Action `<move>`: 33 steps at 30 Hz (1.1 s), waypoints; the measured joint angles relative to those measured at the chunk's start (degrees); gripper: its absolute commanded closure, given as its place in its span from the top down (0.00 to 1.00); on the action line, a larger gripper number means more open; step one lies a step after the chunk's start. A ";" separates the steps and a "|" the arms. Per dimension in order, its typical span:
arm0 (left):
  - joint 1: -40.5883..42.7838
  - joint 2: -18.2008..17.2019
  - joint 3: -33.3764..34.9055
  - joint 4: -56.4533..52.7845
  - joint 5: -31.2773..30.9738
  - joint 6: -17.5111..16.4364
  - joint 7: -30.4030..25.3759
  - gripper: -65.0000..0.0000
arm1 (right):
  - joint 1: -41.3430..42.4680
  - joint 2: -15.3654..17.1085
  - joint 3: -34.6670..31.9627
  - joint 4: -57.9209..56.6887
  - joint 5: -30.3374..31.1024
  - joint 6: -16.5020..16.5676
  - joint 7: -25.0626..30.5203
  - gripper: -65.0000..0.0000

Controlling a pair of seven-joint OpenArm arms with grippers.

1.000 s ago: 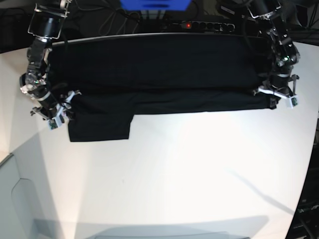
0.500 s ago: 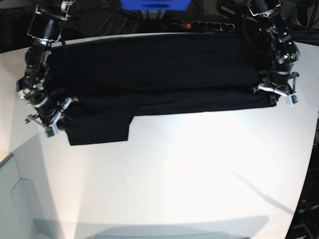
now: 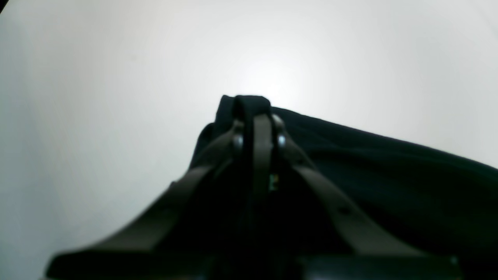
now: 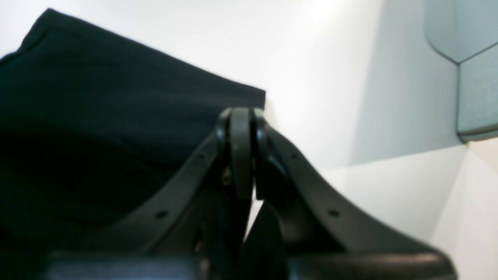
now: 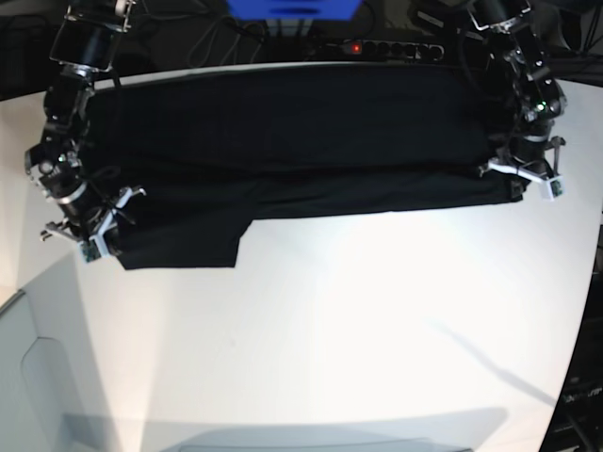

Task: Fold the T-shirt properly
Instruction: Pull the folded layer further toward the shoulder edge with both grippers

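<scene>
T-shirt (image 5: 283, 141) lies spread along the far edge of the white bench (image 5: 358, 330), long front fold toward the near side, one sleeve flap hanging out at the base view's left end. Soft, light, limp matte black knit with no stiffness, so it should sag and drag unless pinched at edge corners. Left hand (image 5: 525, 181) is clamped on a bunched corner; right hand (image 5: 89, 235) is closed tight, seemingly pinching the sleeve-side edge.

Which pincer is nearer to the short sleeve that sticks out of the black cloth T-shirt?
Right. The right pincer grips the black cloth T-shirt beside the sleeve; the left pincer holds the opposite end.
</scene>
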 measured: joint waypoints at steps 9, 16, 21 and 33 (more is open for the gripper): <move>0.81 0.04 -0.28 5.18 0.02 0.00 0.42 0.00 | -7.98 -1.86 0.85 13.35 2.56 0.04 -0.09 0.00; 2.93 -0.07 -0.28 9.94 -0.04 -0.04 0.59 0.00 | -14.16 -3.87 5.33 21.31 3.61 0.02 -0.13 0.00; 5.16 0.07 -0.31 13.18 0.04 -0.02 0.39 0.00 | -17.25 -4.81 7.67 23.45 3.67 0.04 0.07 0.00; 6.38 1.42 -4.37 16.81 -0.22 -0.20 0.87 0.00 | -24.68 -4.74 11.06 23.58 3.65 0.07 0.59 0.00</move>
